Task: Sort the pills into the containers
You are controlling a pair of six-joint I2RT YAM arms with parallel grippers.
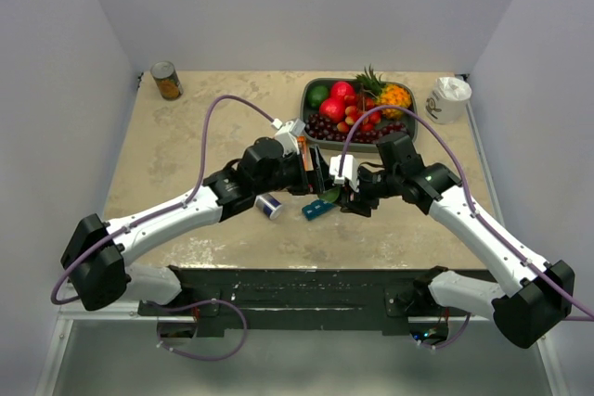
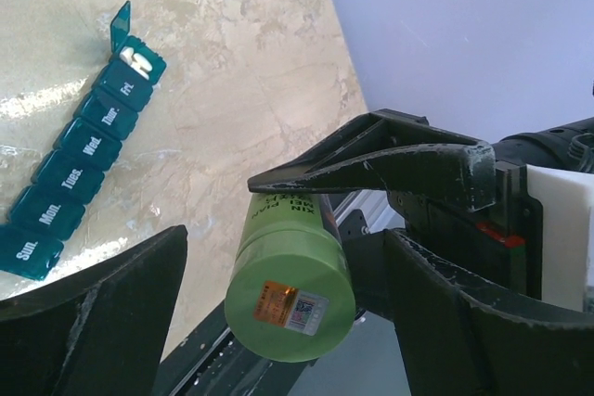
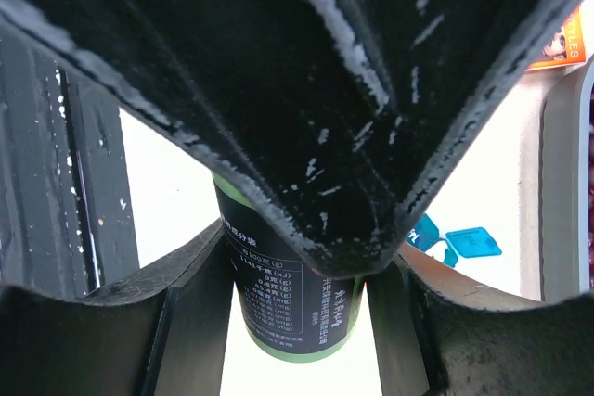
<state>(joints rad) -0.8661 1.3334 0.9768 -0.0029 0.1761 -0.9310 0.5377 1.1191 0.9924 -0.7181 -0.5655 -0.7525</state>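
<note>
Right jaws clamp the green bottle (image 2: 290, 303), its lid pointing back between my left jaws, which gape clear of it. Beneath them the pill organizer (image 2: 88, 141) lies flat on the surface (image 2: 260, 62).

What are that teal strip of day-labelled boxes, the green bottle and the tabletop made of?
Teal-blue pill-organizer strip: seemingly translucent glossy plastic; its lids glint and the raised end lid glows through. Green round bottle: probably smooth opaque plastic, soft sheen, sticker on its lid. Beige tabletop: marbled like polished stone, possibly printed laminate.
</note>
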